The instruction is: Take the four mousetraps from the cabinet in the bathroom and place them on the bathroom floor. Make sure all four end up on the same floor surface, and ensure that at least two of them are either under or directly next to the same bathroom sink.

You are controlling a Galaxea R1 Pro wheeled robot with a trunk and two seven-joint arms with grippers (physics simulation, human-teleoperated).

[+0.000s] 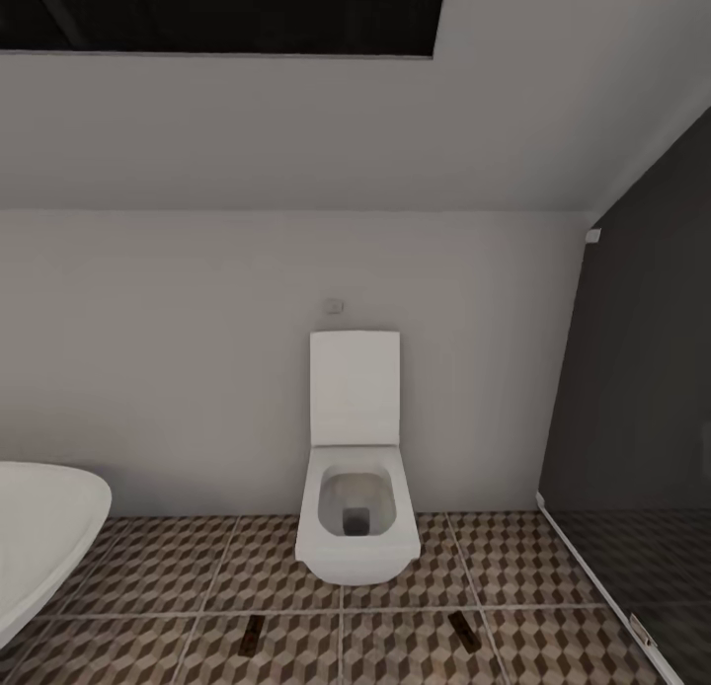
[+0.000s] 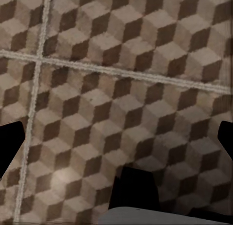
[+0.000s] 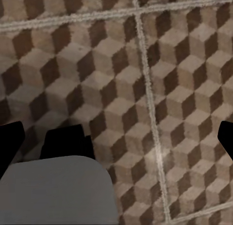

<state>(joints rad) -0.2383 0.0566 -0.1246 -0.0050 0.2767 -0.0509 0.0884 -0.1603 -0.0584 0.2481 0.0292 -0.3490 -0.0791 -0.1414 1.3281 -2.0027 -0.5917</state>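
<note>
Two traps lie on the floor in head view, both flat on the tiles just in front of the toilet: left trap and right trap, well apart, one to each side of the bowl. A sink is in sight at the left edge of head view, but no cabinet; whether these two count as next to a sink can't be judged from this spot.

Left gripper: dark fingertips sit at the far edges of its wrist view w/ a wide gap between, so it's spread & carrying nothing; bare cube-pattern tile below it. Right gripper: same story, tips far apart, nothing pinched, tile and grout lines underneath. A grey body part w/ dark shadow shows at the edge of each wrist view, prob. the robot's own base.

Neither trap shows beneath either gripper, so how the traps lie relative to the grippers can't be fixed beyond this: they're ahead of the robot, low in head view, not between the fingers.

Step in hand, as a guess: robot is in transit w/ both grippers free, prob. heading back to the cabinet for the remaining traps, or checking placement. To do it well: keep arms tucked, steer the base wide of the 2 traps so wheels don't knock them, mind the sink on the left & the dark glass panel on the right. Then confirm a sink is close to at least 2 traps.
</note>
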